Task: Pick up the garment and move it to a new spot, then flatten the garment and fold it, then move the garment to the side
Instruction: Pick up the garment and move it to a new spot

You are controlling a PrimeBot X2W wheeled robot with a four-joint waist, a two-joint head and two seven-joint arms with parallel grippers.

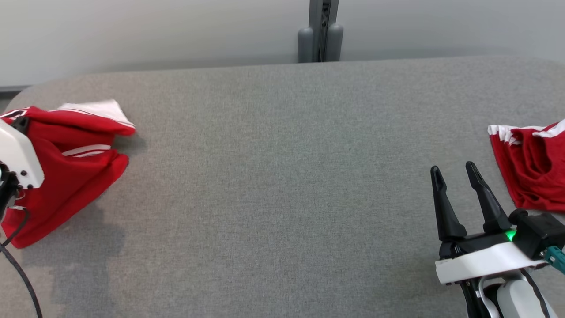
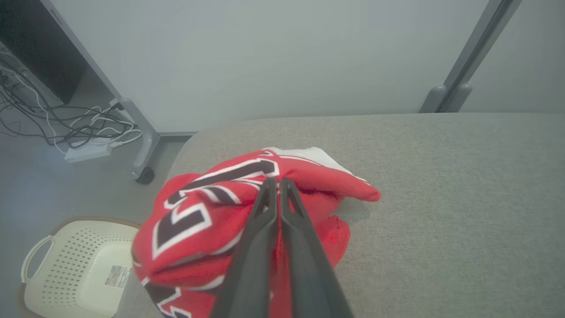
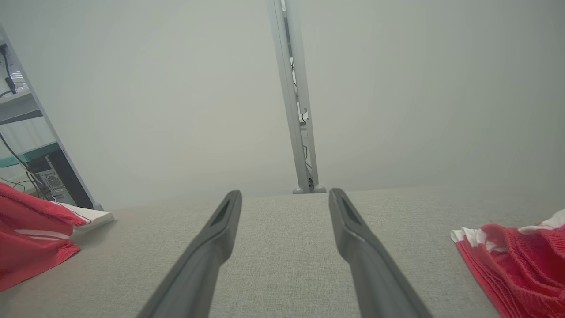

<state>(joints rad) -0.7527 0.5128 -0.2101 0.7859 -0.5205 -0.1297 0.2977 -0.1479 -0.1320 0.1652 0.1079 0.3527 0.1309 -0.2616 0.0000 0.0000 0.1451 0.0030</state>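
Note:
A red garment (image 1: 75, 176) with white stripes and black-and-white lettering lies bunched at the table's far left edge. In the left wrist view my left gripper (image 2: 278, 181) is shut on a raised fold of the garment (image 2: 198, 221). The head view shows only that arm's white wrist housing (image 1: 15, 159) over the cloth. My right gripper (image 1: 453, 168) stands open at the lower right, above bare table, with nothing between its fingers. The right wrist view shows the open right gripper (image 3: 285, 195) and the garment (image 3: 31, 238) far to its left.
A second red and white cloth (image 1: 534, 168) lies at the table's right edge, just right of my right gripper. The grey fabric table (image 1: 282, 176) spans the view. A grey post (image 1: 320, 31) stands behind it. A white laundry basket (image 2: 79, 269) sits on the floor beyond the table's left end.

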